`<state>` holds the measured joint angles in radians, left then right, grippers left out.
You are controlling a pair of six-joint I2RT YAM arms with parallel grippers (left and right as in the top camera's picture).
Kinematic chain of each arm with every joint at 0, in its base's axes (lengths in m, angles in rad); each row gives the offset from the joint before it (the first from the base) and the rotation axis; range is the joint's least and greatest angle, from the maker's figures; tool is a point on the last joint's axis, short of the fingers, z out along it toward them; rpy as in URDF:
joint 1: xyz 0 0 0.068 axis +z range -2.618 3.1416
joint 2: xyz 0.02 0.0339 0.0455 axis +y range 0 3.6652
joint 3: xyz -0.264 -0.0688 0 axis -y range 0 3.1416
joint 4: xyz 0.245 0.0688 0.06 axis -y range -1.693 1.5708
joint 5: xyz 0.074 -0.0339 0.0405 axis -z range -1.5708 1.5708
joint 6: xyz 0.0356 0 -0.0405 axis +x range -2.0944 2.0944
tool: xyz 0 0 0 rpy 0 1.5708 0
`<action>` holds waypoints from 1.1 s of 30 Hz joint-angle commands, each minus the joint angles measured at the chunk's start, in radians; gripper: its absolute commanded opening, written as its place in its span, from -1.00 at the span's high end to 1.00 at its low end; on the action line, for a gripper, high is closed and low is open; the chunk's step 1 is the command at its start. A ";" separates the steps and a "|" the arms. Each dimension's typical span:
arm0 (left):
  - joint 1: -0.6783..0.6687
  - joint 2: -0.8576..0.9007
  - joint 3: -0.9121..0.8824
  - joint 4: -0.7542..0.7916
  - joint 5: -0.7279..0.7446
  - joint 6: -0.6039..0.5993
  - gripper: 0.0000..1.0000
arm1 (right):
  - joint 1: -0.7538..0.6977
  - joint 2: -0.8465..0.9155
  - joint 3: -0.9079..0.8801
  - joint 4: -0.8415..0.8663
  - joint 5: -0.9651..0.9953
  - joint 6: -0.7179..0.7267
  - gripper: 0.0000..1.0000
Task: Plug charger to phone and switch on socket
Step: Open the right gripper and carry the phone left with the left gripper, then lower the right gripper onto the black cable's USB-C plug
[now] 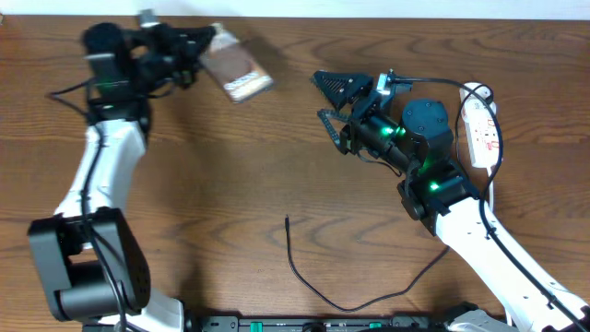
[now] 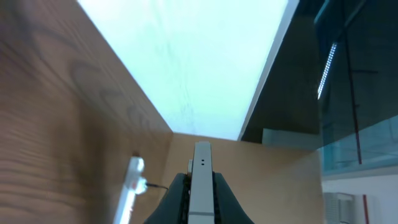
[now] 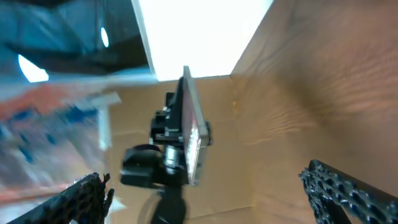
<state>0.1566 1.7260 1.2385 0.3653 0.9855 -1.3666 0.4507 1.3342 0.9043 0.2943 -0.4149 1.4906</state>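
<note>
My left pincer (image 1: pixel 201 46) clamps the phone (image 1: pixel 236 70), my right pincer (image 1: pixel 334 103) stands apart, empty; the charger (image 1: pixel 304 277) is plugged into the socket (image 1: pixel 481 124), its other end free.

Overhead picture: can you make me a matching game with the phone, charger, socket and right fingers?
Things:
1 phone
2 charger
3 socket
4 right fingers

Clues:
A spread wide open, empty
B black, lying on the table, tip free
C white, at the table's right side
D clamped in the left fingers

Pairs: 1-D, 2-B, 3-C, 4-A
</note>
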 commanded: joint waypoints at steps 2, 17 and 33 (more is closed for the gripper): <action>0.117 -0.020 0.014 0.011 0.261 0.188 0.85 | 0.017 -0.007 0.021 -0.007 -0.087 -0.388 -0.90; 0.209 -0.020 0.013 0.011 0.514 0.454 0.85 | 0.163 0.331 0.233 -0.701 -0.348 -0.879 -0.99; 0.292 -0.018 0.009 0.011 0.525 0.484 0.85 | 0.270 0.368 0.240 -1.003 0.154 -0.783 -0.94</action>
<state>0.4469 1.7260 1.2385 0.3679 1.4727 -0.8886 0.6926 1.7119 1.1187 -0.6796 -0.4820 0.6426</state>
